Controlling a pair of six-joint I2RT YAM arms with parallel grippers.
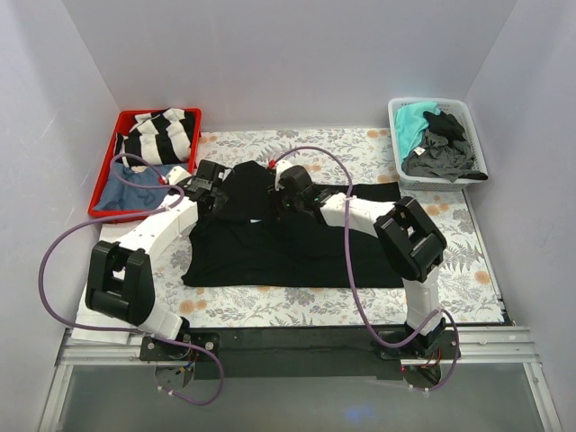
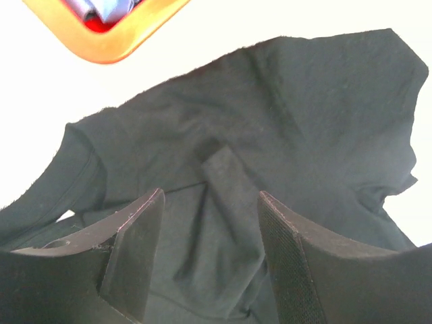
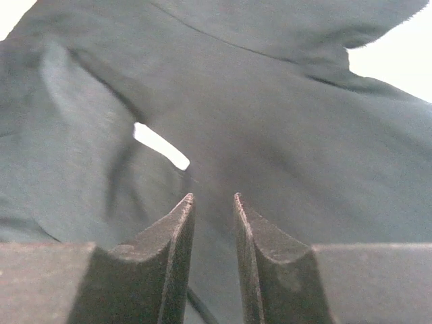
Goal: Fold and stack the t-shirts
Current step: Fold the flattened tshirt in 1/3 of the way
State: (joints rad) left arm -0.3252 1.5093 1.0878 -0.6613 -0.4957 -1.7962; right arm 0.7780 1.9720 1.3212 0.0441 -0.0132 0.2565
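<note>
the black t-shirt (image 1: 297, 247) lies spread across the middle of the flowered table cover (image 1: 315, 148), with its long edge running from 9 to 3 o'clock. its upper left part is bunched into a raised hump towards 11 o'clock from the shirt's centre.

the left gripper (image 1: 214, 184) sits at the hump's 9 o'clock side. in the left wrist view its fingers (image 2: 138, 223) stand well apart over the cloth with nothing between them, and a sleeve trails off towards 8 o'clock.

the right gripper (image 1: 281, 196) is just beside the hump at its 3 o'clock side, reaching in from the right. in the right wrist view its fingers (image 3: 179, 236) stand only a narrow gap apart, close over wrinkled black cloth. the gap looks bare, though it is dark low down and i cannot be sure no fold sits there. a small bright slit (image 3: 162, 145) in the cloth shows at 11 o'clock from the tips.

a red tray (image 1: 103, 162) sits at the table's 10 o'clock corner. it holds a black-and-white striped shirt (image 1: 162, 135) at the far end and a blue garment (image 1: 121, 189) at the near end.

a white basket (image 1: 393, 135) stands at 2 o'clock, right beside the black shirt. it holds a teal t-shirt (image 1: 412, 121) and a dark grey t-shirt (image 1: 441, 160), both crumpled.
</note>
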